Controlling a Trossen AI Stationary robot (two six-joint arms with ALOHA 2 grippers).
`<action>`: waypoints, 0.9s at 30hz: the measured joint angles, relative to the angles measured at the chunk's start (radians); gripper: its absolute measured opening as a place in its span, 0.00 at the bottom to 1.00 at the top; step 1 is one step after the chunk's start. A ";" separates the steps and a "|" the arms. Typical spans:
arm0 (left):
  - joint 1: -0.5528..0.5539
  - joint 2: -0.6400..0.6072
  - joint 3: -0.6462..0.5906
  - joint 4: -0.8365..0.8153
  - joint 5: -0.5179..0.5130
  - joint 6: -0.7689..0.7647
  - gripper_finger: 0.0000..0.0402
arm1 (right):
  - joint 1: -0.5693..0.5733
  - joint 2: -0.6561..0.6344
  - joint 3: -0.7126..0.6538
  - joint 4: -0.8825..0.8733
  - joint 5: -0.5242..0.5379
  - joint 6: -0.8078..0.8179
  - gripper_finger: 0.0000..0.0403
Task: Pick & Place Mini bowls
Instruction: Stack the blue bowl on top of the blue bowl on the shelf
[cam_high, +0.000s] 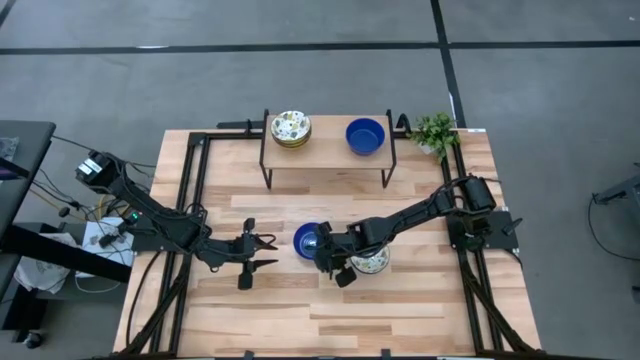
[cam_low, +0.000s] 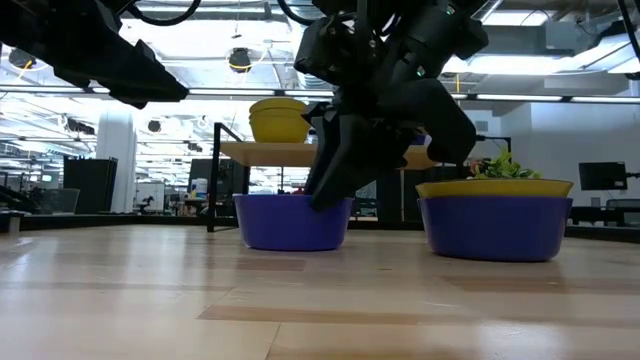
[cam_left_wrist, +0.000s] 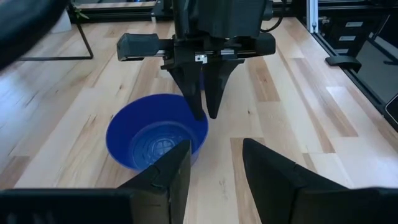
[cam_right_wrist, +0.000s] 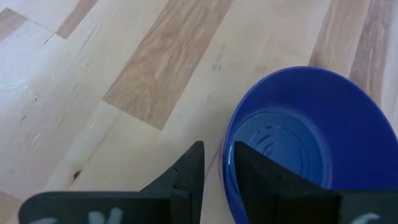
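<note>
A cobalt blue mini bowl (cam_high: 305, 240) (cam_low: 291, 221) stands on its base at the table's middle. My right gripper (cam_high: 322, 243) (cam_right_wrist: 217, 149) reaches in from the right and is part open around its rim. A yellow floral mini bowl (cam_high: 373, 263) (cam_low: 495, 226), nested in a blue bowl, stands on the table under my right arm. My left gripper (cam_high: 267, 251) (cam_left_wrist: 216, 144) hovers open just left of the blue bowl and touches nothing. On the far shelf sit a stack of floral bowls (cam_high: 291, 128) and another blue bowl (cam_high: 365, 135). My right gripper straddles the blue bowl's rim (cam_right_wrist: 227, 155) on the bowl's right side, with one finger (cam_right_wrist: 249, 171) inside the bowl and the other finger (cam_right_wrist: 189, 171) outside. The fingers come from above, slanting in from the table's right. The bowl's base stays on the table (cam_low: 291, 246).
A low wooden shelf on black legs (cam_high: 328, 150) stands at the table's far side. A small green potted plant (cam_high: 433, 132) sits at the far right corner. Black rails run along the table's left and right edges. Bare wood lies along the near side.
</note>
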 joint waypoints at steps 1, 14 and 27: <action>0.000 0.000 0.000 0.001 0.000 0.000 0.36 | 0.000 0.000 0.000 0.000 -0.001 0.000 0.20; 0.000 0.000 0.000 0.004 0.000 0.000 0.36 | -0.005 -0.001 0.000 0.000 -0.005 0.015 0.13; 0.000 0.000 -0.001 0.004 0.000 0.000 0.36 | -0.007 -0.011 -0.001 -0.017 -0.001 0.017 0.01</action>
